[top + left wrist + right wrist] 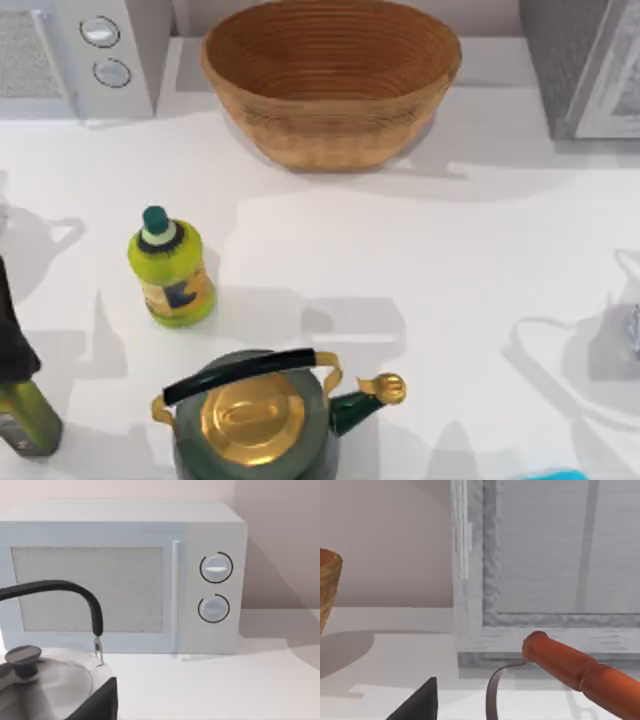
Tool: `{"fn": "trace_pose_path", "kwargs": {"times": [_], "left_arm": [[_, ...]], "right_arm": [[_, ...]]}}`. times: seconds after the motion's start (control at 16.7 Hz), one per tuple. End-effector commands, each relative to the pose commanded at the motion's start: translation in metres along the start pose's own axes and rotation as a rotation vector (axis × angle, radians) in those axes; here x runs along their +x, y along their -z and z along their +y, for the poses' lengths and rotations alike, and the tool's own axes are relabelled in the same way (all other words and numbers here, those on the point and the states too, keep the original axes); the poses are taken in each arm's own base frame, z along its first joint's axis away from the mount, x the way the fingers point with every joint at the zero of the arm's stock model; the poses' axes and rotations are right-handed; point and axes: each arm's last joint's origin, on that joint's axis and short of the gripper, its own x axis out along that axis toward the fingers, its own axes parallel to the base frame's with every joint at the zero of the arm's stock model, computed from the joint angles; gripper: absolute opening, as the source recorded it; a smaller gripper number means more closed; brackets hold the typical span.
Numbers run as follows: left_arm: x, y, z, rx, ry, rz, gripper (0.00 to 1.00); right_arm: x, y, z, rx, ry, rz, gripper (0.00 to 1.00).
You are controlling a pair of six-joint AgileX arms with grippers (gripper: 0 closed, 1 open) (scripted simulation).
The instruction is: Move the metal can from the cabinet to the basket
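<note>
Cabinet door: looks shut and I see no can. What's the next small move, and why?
Probably bring the right arm in toward the cabinet door's white frame to open it. The door appears closed in the right wrist view, the basket holds nothing, and the cabinet stands at the table's right, on that arm's side.

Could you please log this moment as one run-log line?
basket: back centre, no can inside | cabinet: back right, door closed | metal can: unseen | grippers: state unclear
</note>
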Motion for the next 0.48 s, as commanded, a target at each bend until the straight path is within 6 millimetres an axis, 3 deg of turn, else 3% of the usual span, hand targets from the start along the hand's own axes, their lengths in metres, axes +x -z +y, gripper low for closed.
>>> {"fn": "trace_pose_path", "kwargs": {"times": [0.24,0.48], "left_arm": [[0.0,0.0,0.0,0.0,0.0,0.0,1.0],[0.0,0.0,0.0,0.0,0.0,0.0,1.0]], "right_arm": [[0.0,-0.006,0.0,0.0,0.009,0.003,1.0],[0.0,-0.046,0.0,0.002,0.031,0.005,1.0]]}}
